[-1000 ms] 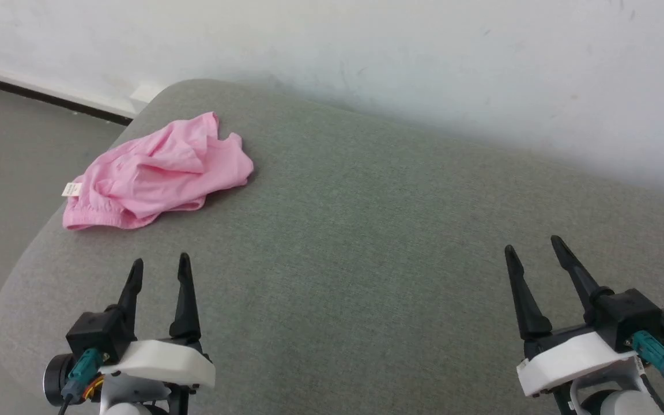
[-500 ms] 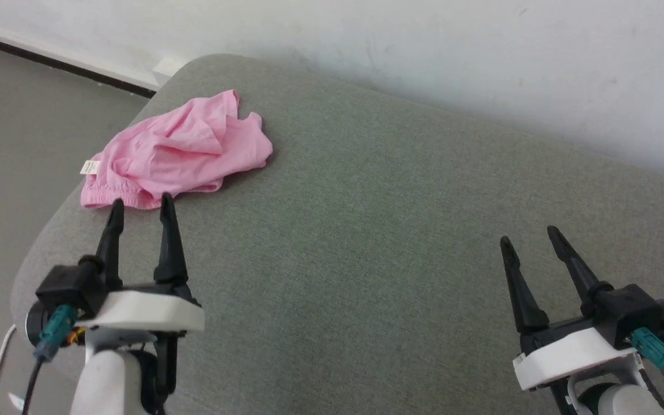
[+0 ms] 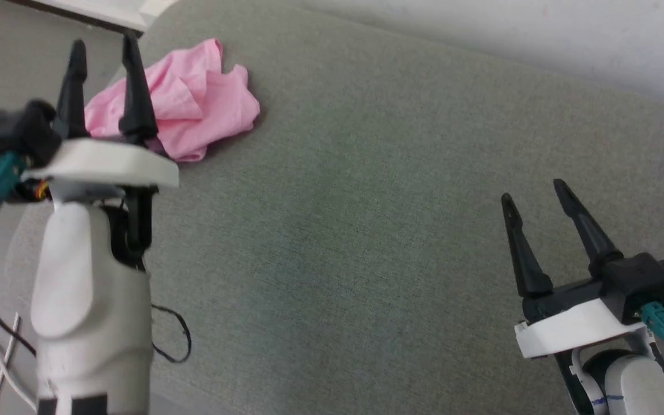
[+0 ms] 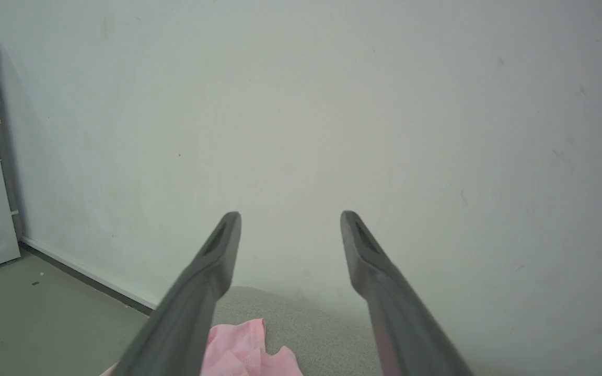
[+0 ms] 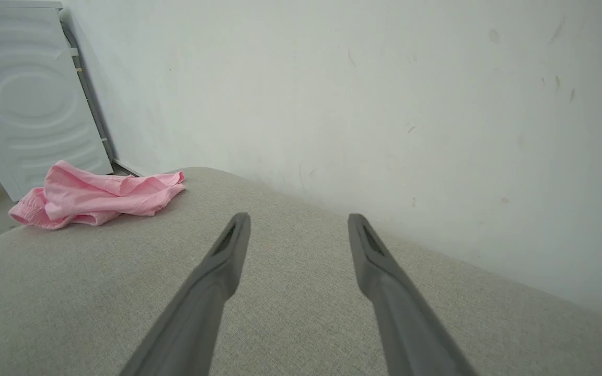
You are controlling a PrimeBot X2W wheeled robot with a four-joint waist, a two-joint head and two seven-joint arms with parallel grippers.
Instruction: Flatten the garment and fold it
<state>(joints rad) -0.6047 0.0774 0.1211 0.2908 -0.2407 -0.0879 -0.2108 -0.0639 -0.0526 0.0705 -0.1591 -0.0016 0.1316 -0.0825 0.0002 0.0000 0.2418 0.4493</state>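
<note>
Garment [image 3: 199, 104] lies crumpled at the pad's [image 3: 366, 219] far left corner. Thin, limp, light, so likely to bunch when dragged. Best pinch is probably the waistband [image 5: 26, 213]. Left gripper [image 3: 104, 41] hovers close by, fingers apart. Right gripper [image 3: 532, 191] is well apart from it, fingers spread too.

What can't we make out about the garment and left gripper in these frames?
- Head view: the left gripper and its wrist cover the garment's near-left part.
- Left wrist view: the garment is cut off by the bottom edge and one finger.
- Right wrist view: it lies crumpled; leg openings unreadable.
</note>
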